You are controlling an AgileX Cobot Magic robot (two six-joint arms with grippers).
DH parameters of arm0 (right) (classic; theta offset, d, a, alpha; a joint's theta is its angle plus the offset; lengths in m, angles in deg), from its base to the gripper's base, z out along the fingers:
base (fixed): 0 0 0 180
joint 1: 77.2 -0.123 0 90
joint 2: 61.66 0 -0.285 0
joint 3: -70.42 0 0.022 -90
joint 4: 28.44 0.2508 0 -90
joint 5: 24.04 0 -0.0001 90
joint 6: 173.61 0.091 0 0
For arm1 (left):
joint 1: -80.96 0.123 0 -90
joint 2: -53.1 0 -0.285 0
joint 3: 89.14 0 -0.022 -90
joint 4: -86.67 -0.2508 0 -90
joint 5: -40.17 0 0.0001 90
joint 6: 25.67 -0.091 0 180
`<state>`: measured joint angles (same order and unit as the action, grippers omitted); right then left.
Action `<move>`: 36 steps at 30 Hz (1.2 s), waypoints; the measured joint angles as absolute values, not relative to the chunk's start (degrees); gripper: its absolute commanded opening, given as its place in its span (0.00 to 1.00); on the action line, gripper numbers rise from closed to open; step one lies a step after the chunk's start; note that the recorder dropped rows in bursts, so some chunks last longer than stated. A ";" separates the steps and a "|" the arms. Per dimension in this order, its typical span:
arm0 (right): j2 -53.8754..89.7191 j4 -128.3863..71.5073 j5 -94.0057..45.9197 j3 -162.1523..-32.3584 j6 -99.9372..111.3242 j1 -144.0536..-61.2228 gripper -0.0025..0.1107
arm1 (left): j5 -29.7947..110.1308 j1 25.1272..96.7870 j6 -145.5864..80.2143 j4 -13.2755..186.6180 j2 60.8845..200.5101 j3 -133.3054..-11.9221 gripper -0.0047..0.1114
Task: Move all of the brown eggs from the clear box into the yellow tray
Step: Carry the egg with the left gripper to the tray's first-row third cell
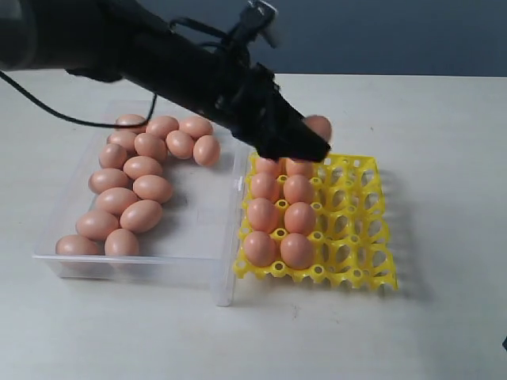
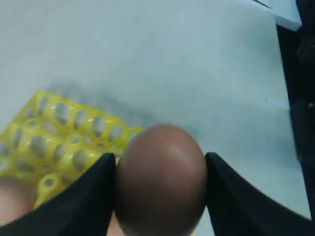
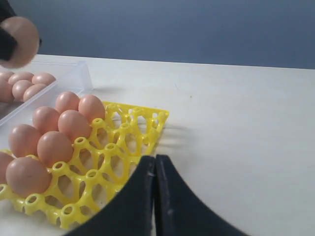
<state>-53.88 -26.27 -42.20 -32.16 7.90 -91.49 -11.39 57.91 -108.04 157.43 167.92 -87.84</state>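
Pale desk [image 1: 444, 119] is carrying the yellow tray [image 1: 358, 273]; left fingers [image 2: 88, 196] are grasping a brown egg [image 2: 161, 179] above its far edge, empty cups lying just below; right fingers [image 3: 142, 196] are resting clenched, empty.

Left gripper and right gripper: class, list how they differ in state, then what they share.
The left gripper is shut on a brown egg; the right gripper holds nothing. The left gripper's fingers stand apart around it; the right gripper's fingers press together. Both have black fingers.
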 measured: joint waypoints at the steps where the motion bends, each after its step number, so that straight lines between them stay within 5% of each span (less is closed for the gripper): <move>1: -53.88 -26.27 -42.20 -32.16 7.90 -91.49 0.03 | -10.43 56.37 -109.58 157.47 167.92 -87.42 0.04; 8: -53.88 -26.27 -42.20 -32.16 7.90 -91.49 0.03 | 2.13 49.53 -114.20 159.88 167.92 -87.13 0.04; 17: -53.88 -26.27 -42.20 -32.16 7.90 -91.49 0.03 | 6.42 49.38 -127.80 183.38 173.48 -87.57 0.04; 36: -53.88 -26.27 -42.20 -32.16 7.90 -91.49 0.03 | 12.30 49.38 -133.61 185.69 193.09 -102.53 0.04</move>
